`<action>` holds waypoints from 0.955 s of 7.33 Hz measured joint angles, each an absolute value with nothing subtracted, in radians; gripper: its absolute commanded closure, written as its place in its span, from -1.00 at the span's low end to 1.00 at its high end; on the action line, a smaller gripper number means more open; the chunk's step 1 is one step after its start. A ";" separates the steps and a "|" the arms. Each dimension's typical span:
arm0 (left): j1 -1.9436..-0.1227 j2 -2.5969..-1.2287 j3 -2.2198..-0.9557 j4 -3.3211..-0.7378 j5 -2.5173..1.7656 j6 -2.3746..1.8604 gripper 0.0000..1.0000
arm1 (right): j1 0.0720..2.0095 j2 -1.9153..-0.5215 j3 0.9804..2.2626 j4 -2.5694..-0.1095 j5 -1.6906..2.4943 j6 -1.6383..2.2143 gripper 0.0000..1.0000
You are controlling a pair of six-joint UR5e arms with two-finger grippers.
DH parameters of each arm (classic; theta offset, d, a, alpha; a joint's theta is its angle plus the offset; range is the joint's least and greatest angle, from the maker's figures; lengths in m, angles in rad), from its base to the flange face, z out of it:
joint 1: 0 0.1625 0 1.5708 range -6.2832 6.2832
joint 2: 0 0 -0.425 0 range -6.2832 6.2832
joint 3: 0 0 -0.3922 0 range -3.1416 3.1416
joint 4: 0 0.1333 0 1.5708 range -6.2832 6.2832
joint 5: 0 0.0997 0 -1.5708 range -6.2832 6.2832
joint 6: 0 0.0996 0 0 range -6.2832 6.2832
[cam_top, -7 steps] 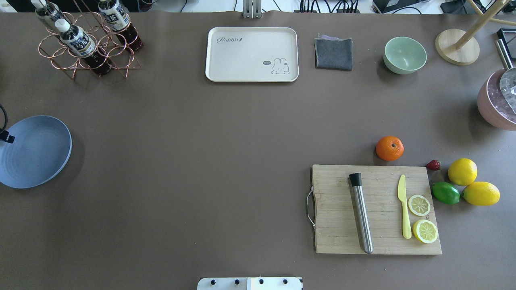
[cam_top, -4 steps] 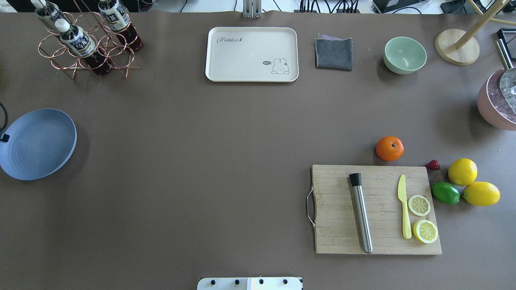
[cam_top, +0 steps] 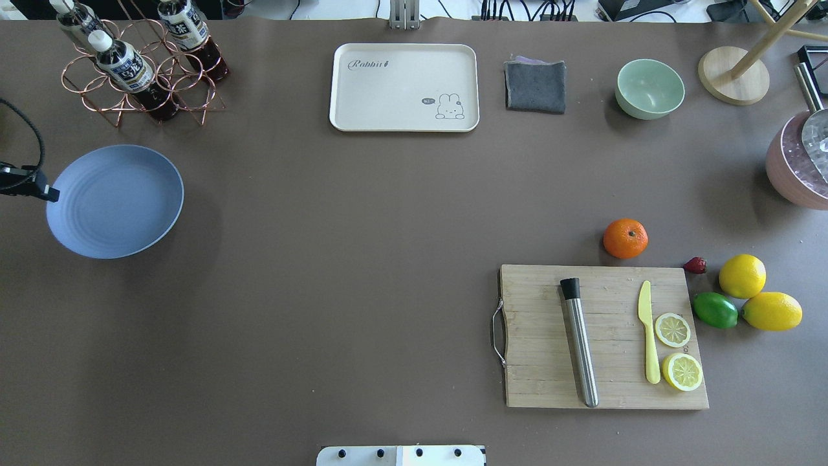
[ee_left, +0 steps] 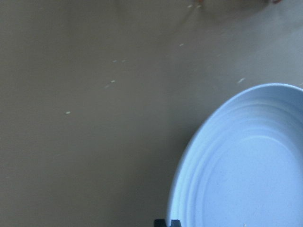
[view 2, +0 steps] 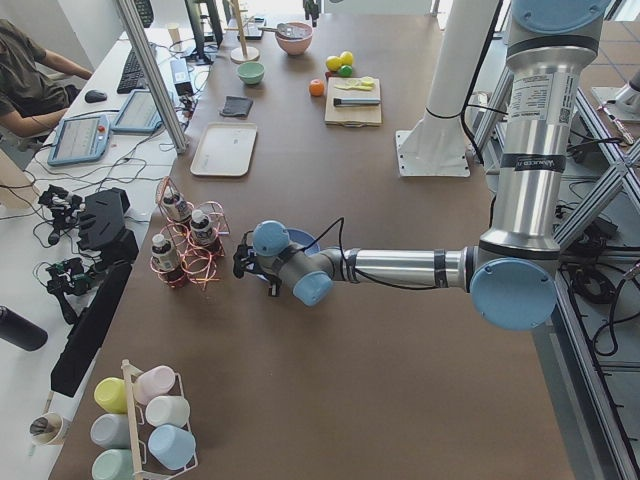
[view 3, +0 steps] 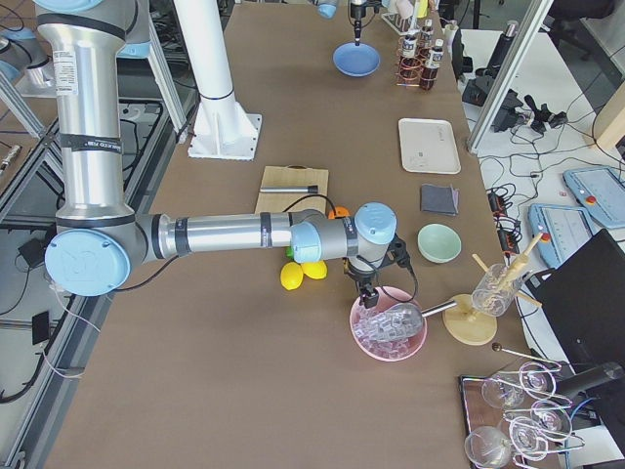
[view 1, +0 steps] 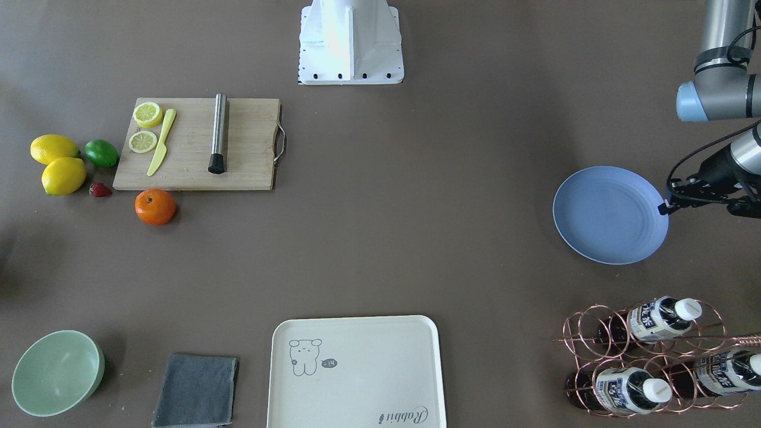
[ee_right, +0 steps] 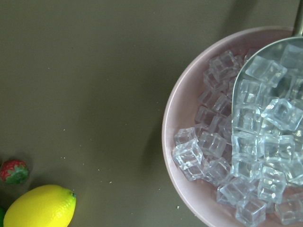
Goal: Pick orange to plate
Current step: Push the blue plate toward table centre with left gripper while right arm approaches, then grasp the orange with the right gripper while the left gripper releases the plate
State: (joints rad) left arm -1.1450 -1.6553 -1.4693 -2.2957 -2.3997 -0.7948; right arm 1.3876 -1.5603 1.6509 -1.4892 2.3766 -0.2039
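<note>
The right end effector (view 3: 363, 289) is hovering over the ice bowl (view 3: 389, 337); it is wide open. The orange (cam_top: 625, 238) is sitting on the surface (cam_top: 362, 259), just beyond the cutting board (cam_top: 537, 349). Far across, the left end effector (cam_top: 44, 192) is clamping the plate (cam_top: 116, 200) by its rim.

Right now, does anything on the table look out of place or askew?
Yes: the plate is not lying free; the left gripper pinches its rim, on the robot's far left, a long way from the orange. Nothing looks spilled or damaged.
</note>
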 measured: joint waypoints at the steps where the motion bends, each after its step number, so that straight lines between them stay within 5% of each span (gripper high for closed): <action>1: -1.090 -1.694 -1.528 -2.284 -2.387 -0.937 1.00 | 1.358 -1.540 1.661 -1.489 2.374 -0.183 -1.00; 7: -0.583 -2.020 -1.660 -2.060 -1.921 -1.514 1.00 | 1.113 -1.450 1.678 -1.298 2.307 0.341 -1.00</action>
State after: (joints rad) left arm -0.5833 -2.0198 -1.6599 -2.0604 -1.9209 -1.5139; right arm 1.1131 -1.4500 1.6784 -1.2981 2.3071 0.3410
